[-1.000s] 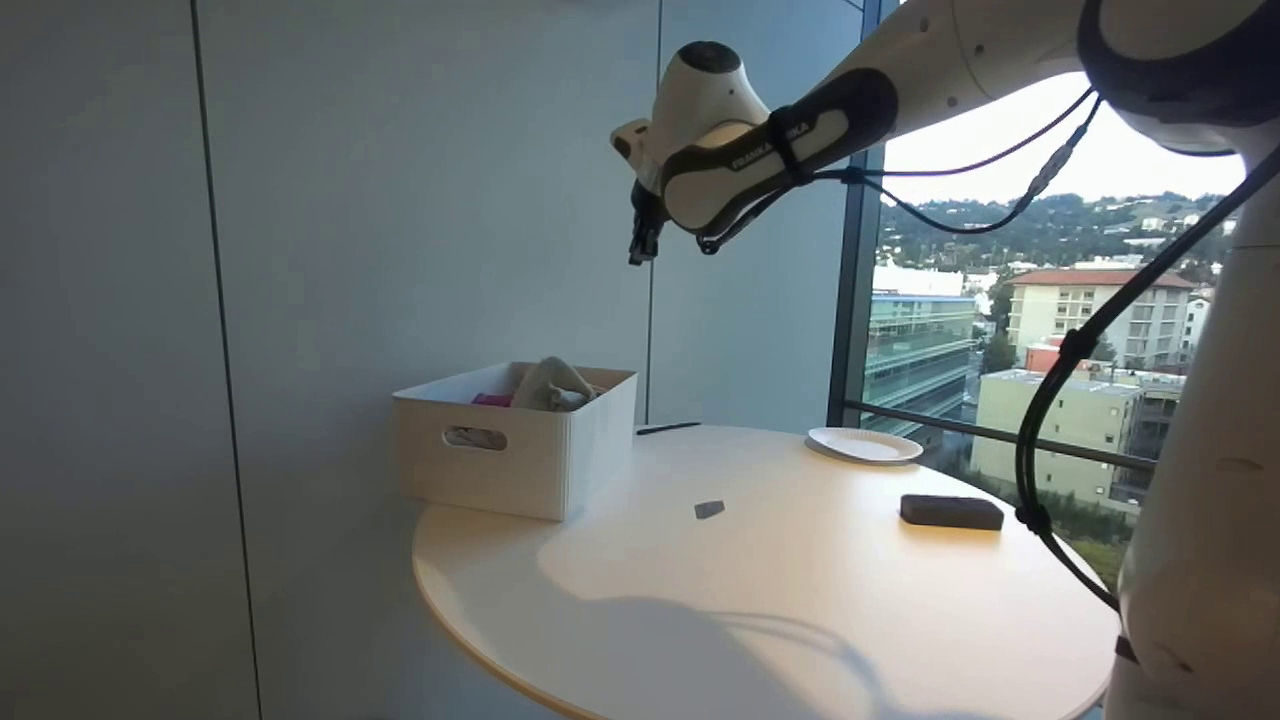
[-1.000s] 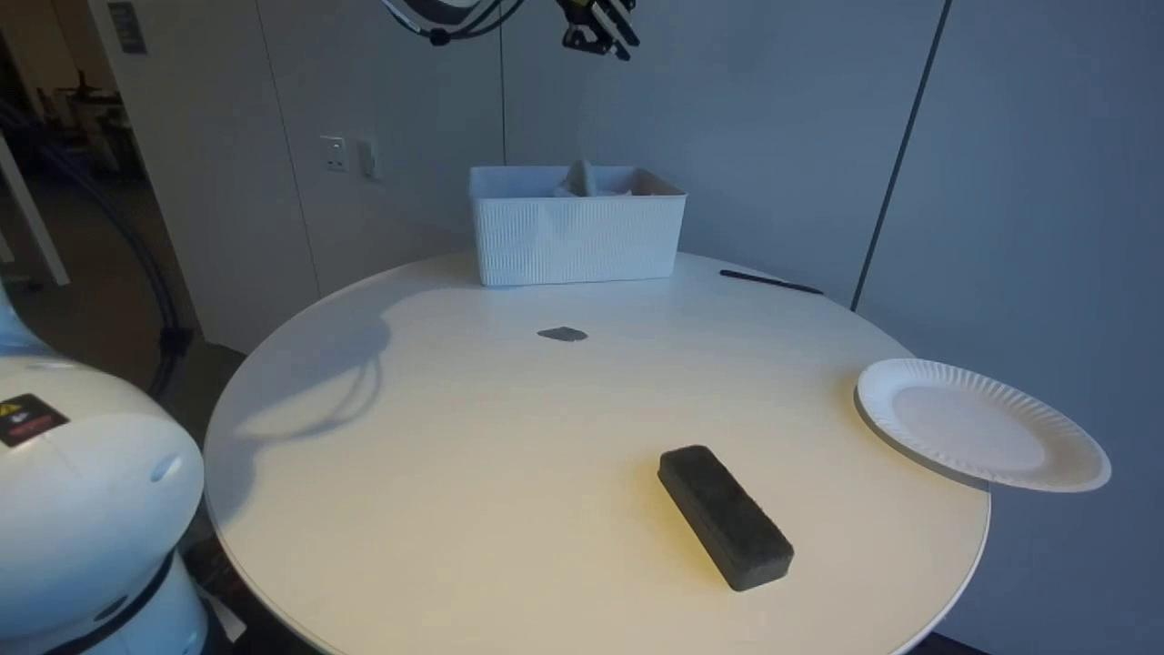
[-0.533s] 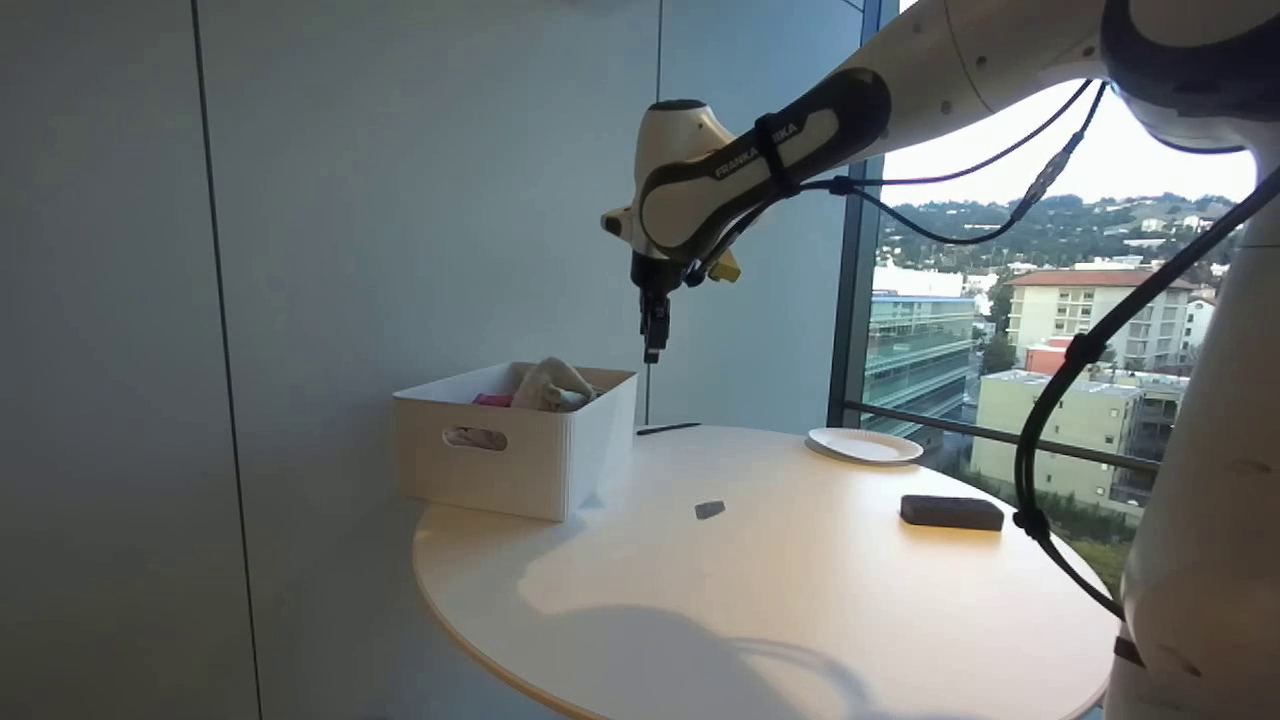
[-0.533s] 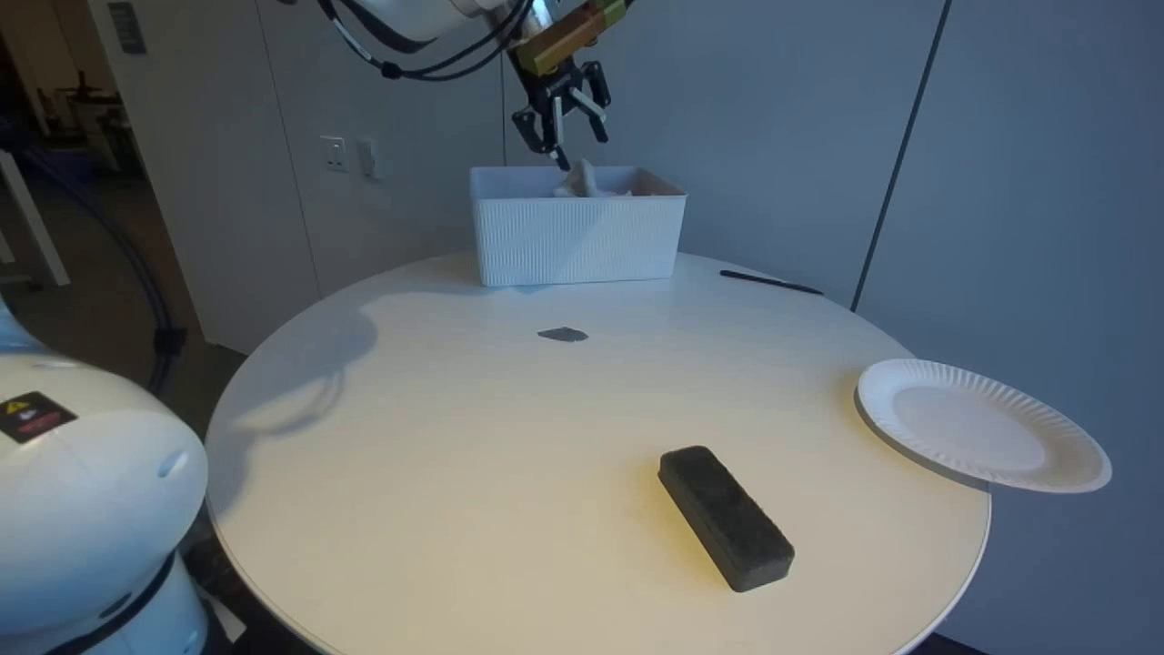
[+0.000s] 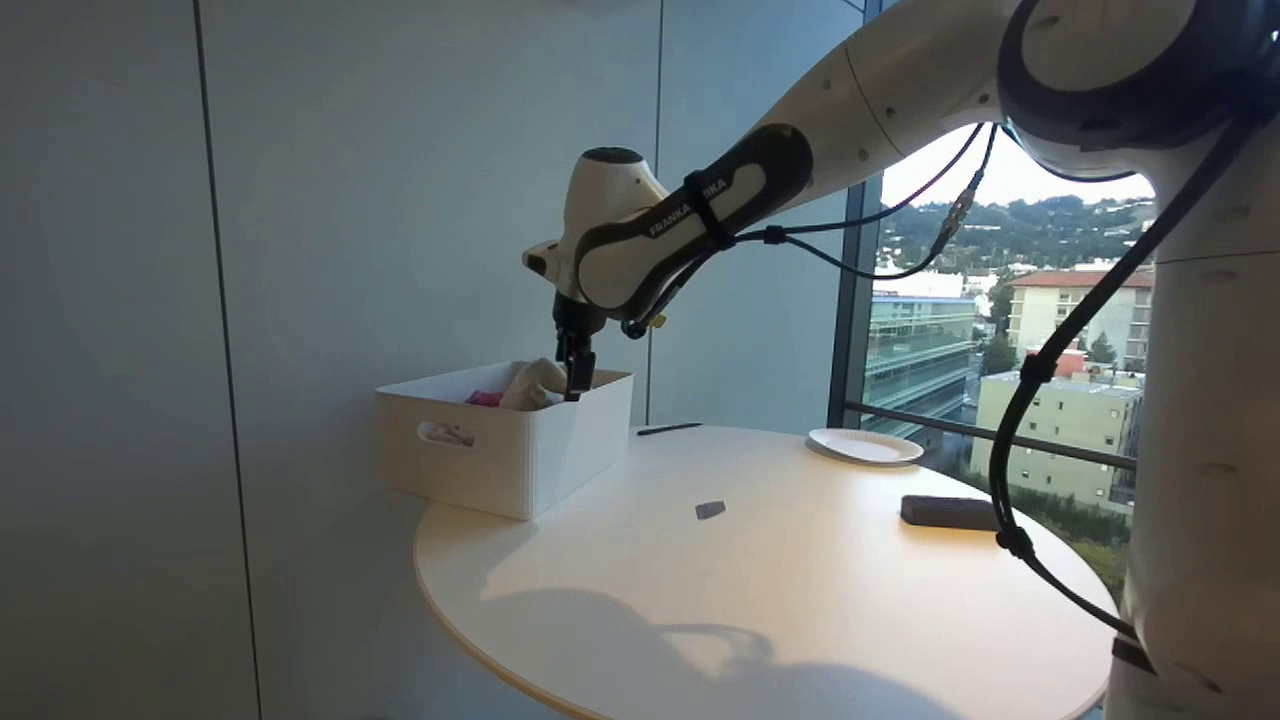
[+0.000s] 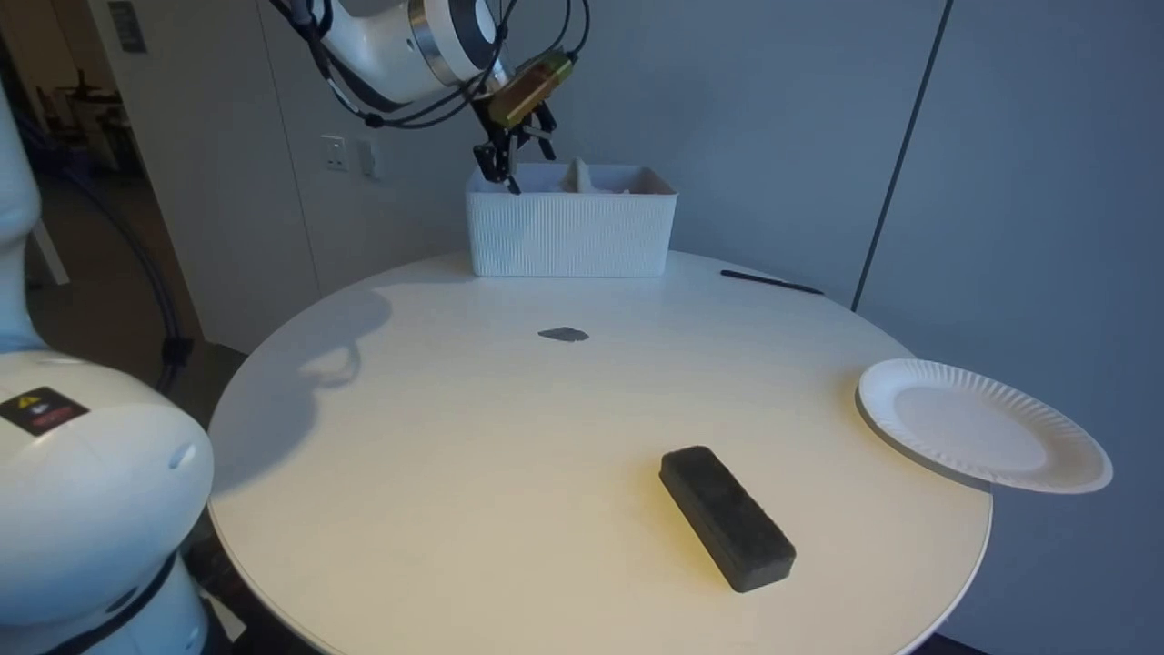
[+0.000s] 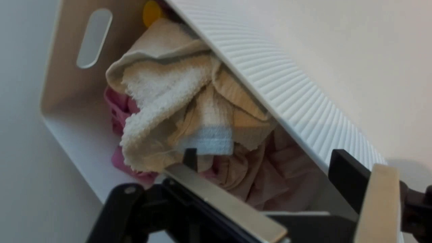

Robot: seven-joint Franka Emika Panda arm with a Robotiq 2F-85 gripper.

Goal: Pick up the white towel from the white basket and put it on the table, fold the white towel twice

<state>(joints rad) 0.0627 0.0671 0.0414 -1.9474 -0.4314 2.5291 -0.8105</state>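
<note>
Wrist view: the black two-finger gripper is hanging with its jaws well apart, gripping nothing. The crumpled cream-white terry towel is lying inside the white ribbed plastic basket, beyond the gripper toward the slotted end wall, so the reach is probably needing a shift that way. Bunched, it is showing no clear long axis; one fold is pointing up above the basket in both exterior views.

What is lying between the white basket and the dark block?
A small grey patch lies on the table between the white basket and the dark block in an exterior view.
</note>
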